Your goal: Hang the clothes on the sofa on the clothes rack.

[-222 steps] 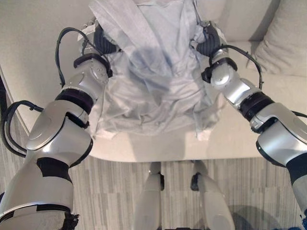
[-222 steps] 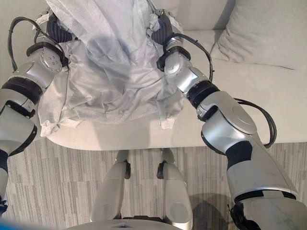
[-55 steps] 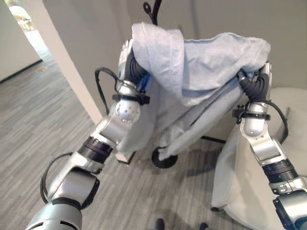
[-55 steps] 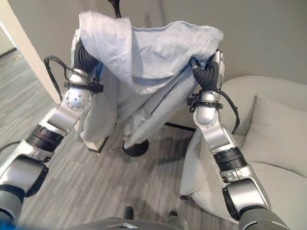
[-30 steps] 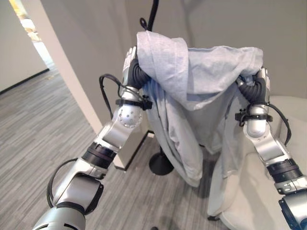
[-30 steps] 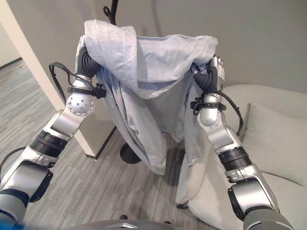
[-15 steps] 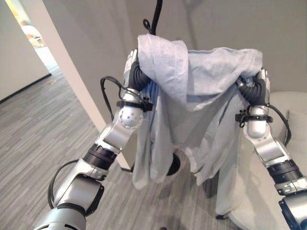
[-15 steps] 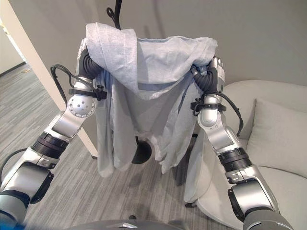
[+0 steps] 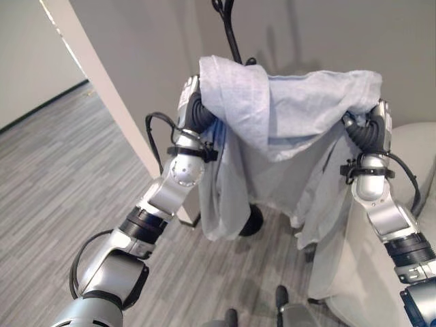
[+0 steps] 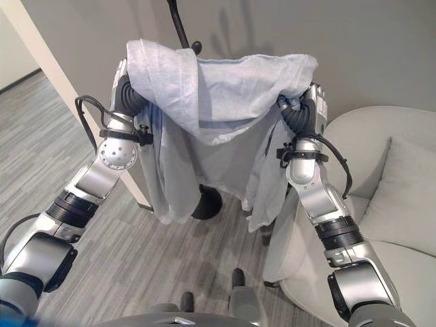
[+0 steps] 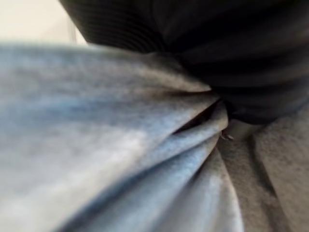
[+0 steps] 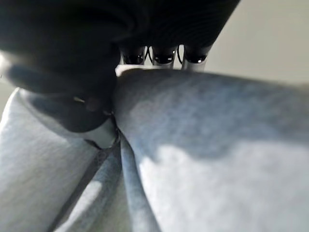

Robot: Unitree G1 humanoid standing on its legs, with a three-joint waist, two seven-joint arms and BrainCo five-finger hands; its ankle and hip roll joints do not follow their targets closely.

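Note:
A light grey-blue garment (image 9: 293, 109) hangs spread between my two raised hands, its lower part dangling to about knee height. My left hand (image 9: 191, 102) holds its left top corner; in the left wrist view the folds of cloth (image 11: 145, 159) bunch into the hand. On the other side, my right hand (image 9: 376, 128) holds the right top corner, with the thumb (image 12: 102, 136) pinching the cloth (image 12: 217, 159) against the fingers (image 12: 164, 56). The black clothes rack (image 9: 232, 37) stands just behind the garment, its hooks above the cloth and its round base (image 10: 208, 202) showing under it.
A pale sofa (image 9: 417, 153) with a cushion (image 10: 403, 185) stands at my right, close to the rack. A white wall corner (image 9: 102, 88) runs down on the left, and a grey wall rises behind the rack. Striped grey floor (image 9: 54, 177) stretches out to the left.
The view has tipped down and shifted. The rack pole now stands closer behind the garment, whose hanging part has swung. Both hands keep their hold, still raised.

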